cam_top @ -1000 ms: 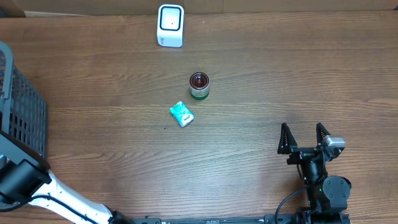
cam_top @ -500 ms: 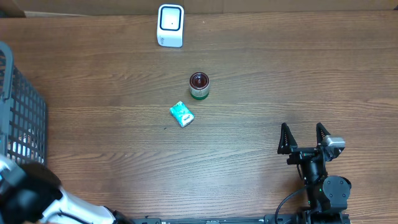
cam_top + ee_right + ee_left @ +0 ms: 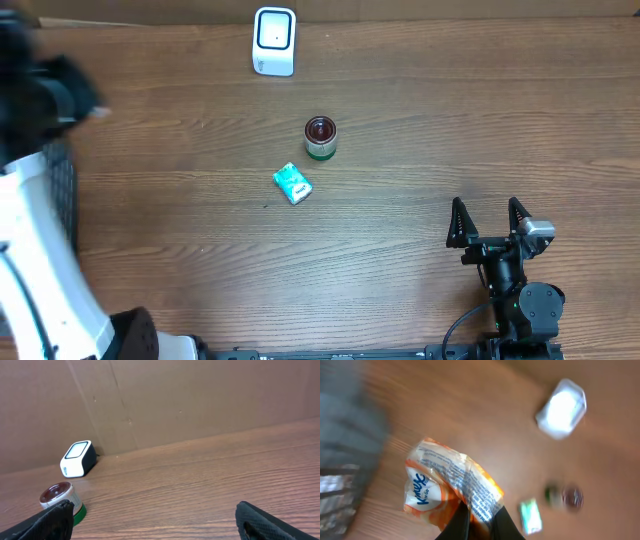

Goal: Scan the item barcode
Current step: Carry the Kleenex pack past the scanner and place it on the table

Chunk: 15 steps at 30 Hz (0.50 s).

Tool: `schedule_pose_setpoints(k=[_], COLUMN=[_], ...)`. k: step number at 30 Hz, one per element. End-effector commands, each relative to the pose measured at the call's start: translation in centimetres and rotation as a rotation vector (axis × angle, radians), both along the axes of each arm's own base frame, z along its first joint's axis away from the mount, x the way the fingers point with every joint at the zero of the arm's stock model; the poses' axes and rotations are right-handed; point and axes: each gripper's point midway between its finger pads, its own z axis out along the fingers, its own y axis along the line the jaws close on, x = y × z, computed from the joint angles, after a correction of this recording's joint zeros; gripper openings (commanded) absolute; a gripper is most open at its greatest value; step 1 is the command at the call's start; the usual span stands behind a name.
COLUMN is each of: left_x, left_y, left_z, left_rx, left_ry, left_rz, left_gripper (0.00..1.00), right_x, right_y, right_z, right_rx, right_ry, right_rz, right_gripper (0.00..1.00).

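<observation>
My left hand [image 3: 476, 521] clenched on an orange-white packet [image 3: 442, 485]
Packet up over the worktop [image 3: 470, 420], white scanner [image 3: 561, 408] beyond; view blurred; my right hand [image 3: 489, 222] spread wide, empty

You are seeing the left arm [image 3: 40, 250] wearing a smooth white shell over black joints; the right arm [image 3: 522, 295] is showing all black, its right end effector [image 3: 486, 208] bearing pointed fingers [image 3: 457, 218], a grey block [image 3: 537, 229], a trailing black cable [image 3: 462, 325].
</observation>
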Motion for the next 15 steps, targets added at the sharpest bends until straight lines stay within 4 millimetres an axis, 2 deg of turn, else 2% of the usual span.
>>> schedule_pose_setpoints(k=[1,4,8,11,15], left_x=[1.3,1.9,1.4,0.5,-0.7], left_y=[-5.4,-9.9,-16.3,-20.3,-24.7], left_z=[-6.0,-11.0,-17.2,-20.4,-23.2], left_rx=[0.058,0.114,0.147,0.199,0.270], left_ry=[0.177,0.265,0.319,0.319,0.285], left_rz=[-0.209,-0.359,-0.533,-0.639,-0.752], left_gripper=[0.04,0.04,0.04,0.04,0.04], right_x=[0.0,0.0,0.0,0.0,0.0], right_y=[0.0,0.0,0.0,0.0,0.0], right_z=[-0.2,-0.2,-0.2,-0.2,-0.2], right_rx=[0.000,0.000,0.000,0.000,0.000], right_ry=[-0.003,-0.003,-0.003,-0.003,-0.003], right_rz=[0.000,-0.001,0.000,0.000,0.000], right_gripper=[1.00,1.00,1.00,1.00,1.00])
